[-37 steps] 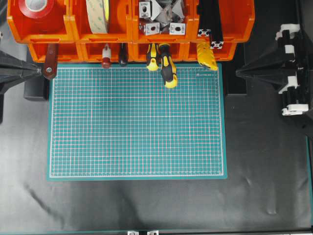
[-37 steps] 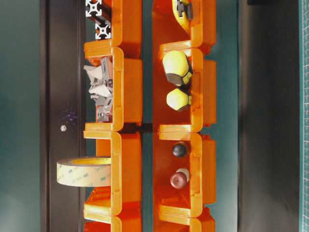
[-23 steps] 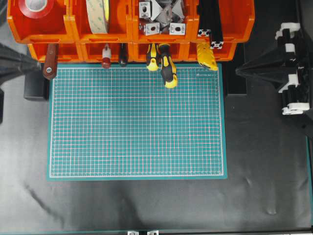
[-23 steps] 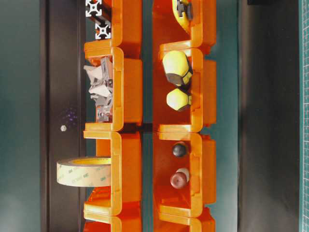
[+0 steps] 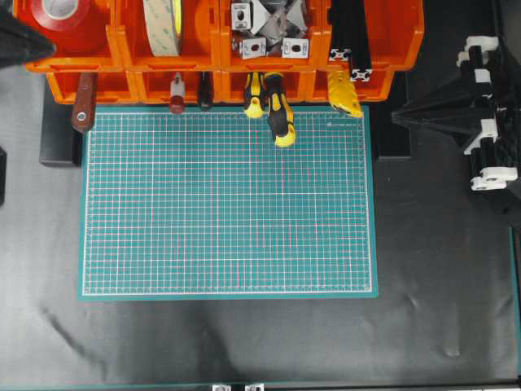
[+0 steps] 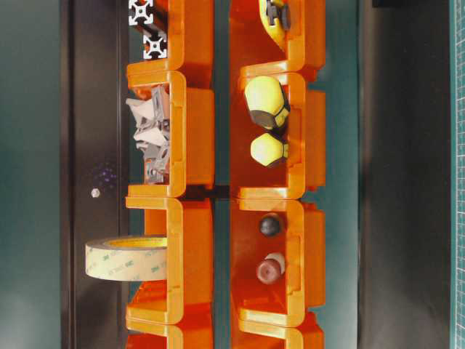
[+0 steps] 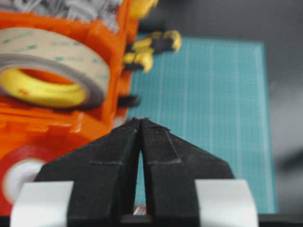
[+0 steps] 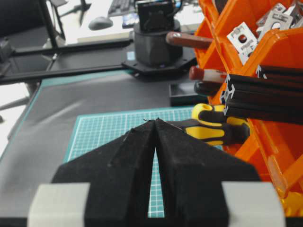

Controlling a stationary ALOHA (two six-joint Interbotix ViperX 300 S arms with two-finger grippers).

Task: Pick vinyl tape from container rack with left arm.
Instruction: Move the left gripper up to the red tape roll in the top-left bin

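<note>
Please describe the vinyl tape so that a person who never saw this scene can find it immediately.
Look at the orange container rack along the far edge of the green cutting mat. In its upper tier, take the leftmost bin. The vinyl tape lies flat there: a glossy red roll with a white core, unlike the cream-beige tape roll standing on edge in the next bin.

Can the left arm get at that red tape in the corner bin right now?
Probably yes. The vinyl tape lies uncovered in the container rack's top corner bin, and the left gripper sits right beside it. Its jaws are shut, though, so they must open first.
</note>
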